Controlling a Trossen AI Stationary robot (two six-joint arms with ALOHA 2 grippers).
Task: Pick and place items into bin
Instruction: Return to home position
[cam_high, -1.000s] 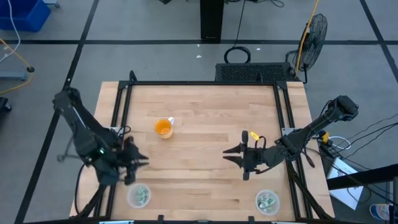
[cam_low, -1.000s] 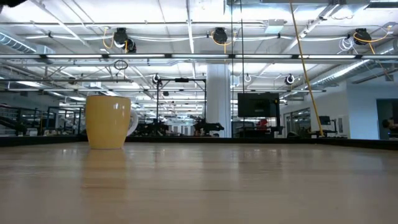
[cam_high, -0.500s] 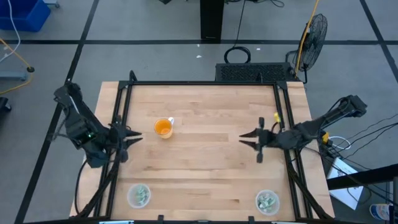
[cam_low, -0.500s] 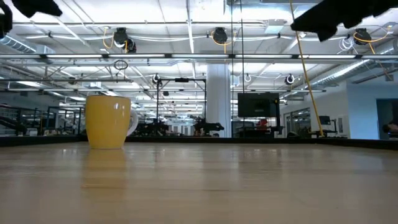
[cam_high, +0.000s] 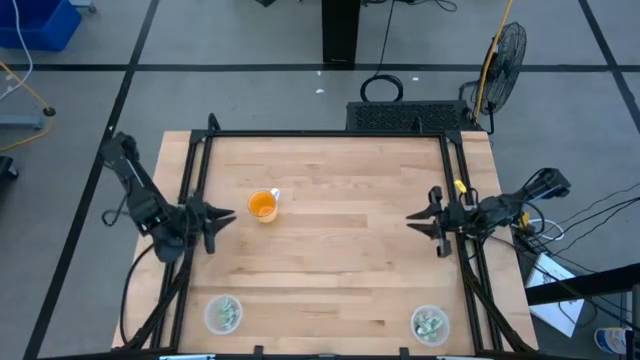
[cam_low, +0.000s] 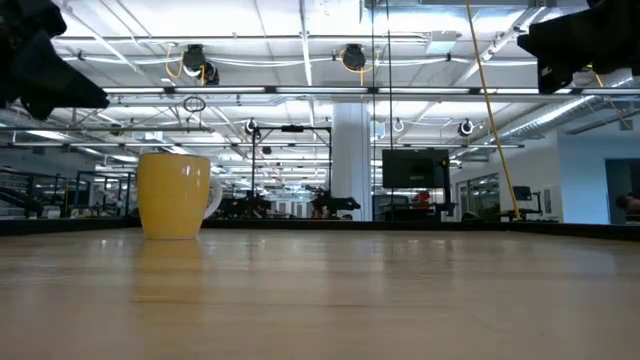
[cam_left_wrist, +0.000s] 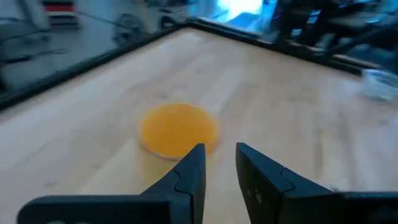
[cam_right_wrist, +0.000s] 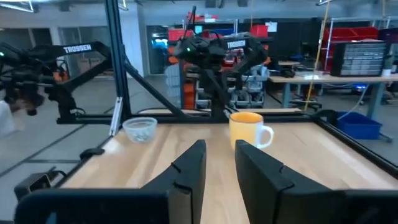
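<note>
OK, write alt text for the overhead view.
A wooden table seen from above holds an orange cup, with the left pincer and right pincer poised at opposite edges. Two clear bowls of pale packets sit at the near edge.

- One orange cup (cam_high: 262, 205) on the table (cam_high: 330, 260)
- Two clear bowls (cam_high: 223, 314) (cam_high: 430, 323), each holding packets (cam_high: 431, 322); number unclear
- Two grippers (cam_high: 222, 219) (cam_high: 421, 219)

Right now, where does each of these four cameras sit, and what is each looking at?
High view: overhead, looking down; both arms, left pincer, right pincer.
Low view: tabletop level, facing the room; dark arm parts at the top corners.
Left wrist view: behind its own fingers, facing the orange cup.
Right wrist view: behind its own fingers, facing across the table.
All four share the cup.
</note>
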